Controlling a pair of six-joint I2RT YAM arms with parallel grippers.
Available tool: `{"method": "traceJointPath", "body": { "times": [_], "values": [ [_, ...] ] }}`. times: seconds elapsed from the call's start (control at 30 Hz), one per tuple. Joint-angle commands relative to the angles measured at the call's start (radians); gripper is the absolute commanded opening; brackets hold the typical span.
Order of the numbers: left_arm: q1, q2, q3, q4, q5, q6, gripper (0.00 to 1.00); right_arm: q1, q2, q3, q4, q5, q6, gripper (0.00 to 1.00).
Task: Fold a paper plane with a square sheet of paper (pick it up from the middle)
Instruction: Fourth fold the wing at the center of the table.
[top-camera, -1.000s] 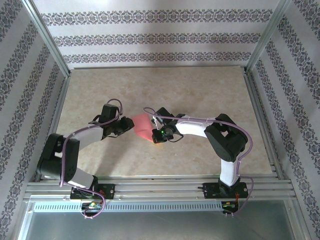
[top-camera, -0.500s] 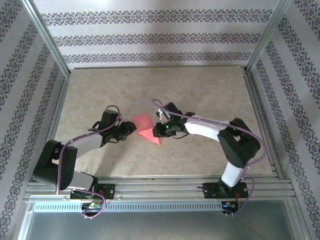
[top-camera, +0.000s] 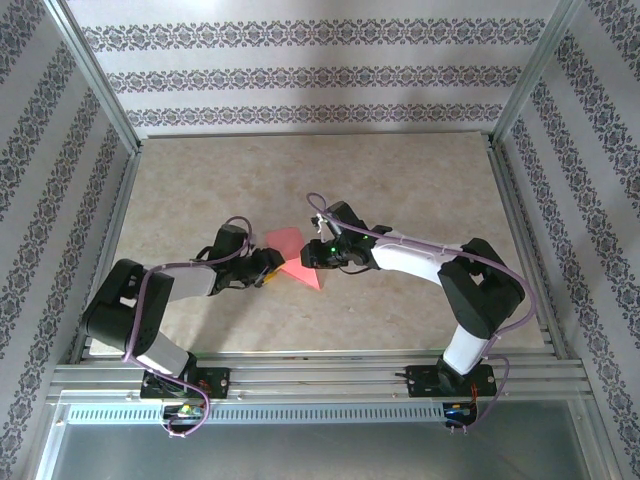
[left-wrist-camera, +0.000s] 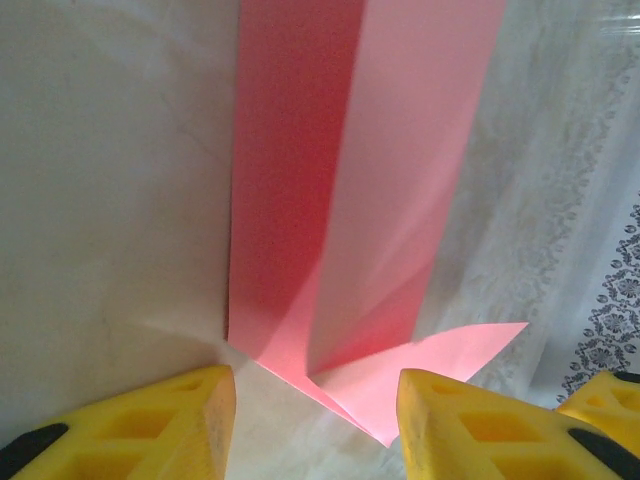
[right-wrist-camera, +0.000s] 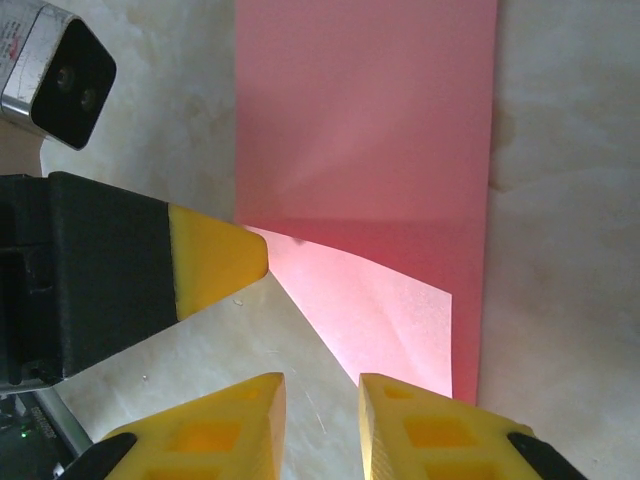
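Marbled table (top-camera: 400, 180) between patterned walls, half-folded pink paper (top-camera: 290, 252) lying flat near the middle.
Thin, light, limp, easily creased; probably best pinched at a doubled edge near the centre. Folded corner just ahead of left hand (left-wrist-camera: 315, 385), parted and empty; right hand (right-wrist-camera: 320, 385) opposite, slightly parted, gripping nothing.

Top camera sits high behind the arm bases (top-camera: 185, 382), looking down and forward across the whole beige marbled counter (top-camera: 420, 180). Left wrist camera rides low, peering past the yellow-fingered left tool (left-wrist-camera: 315, 428) at the folded salmon-pink paper sheet (left-wrist-camera: 300, 150), very close. Right wrist camera looks down past the yellow-fingered right tool (right-wrist-camera: 322, 420) onto that same sheet from the opposite side.
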Motion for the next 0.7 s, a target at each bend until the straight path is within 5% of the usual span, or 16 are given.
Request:
{"method": "traceJointPath", "body": {
  "times": [0.0, 0.67],
  "values": [
    [-0.008, 0.015, 0.034, 0.071, 0.029, 0.029, 0.45, 0.006, 0.001, -0.011, 0.022, 0.015, 0.009, 0.27],
    [-0.008, 0.089, 0.055, 0.195, 0.102, 0.077, 0.24, -0.022, -0.016, -0.045, 0.044, 0.057, -0.015, 0.3]
  ]
}}
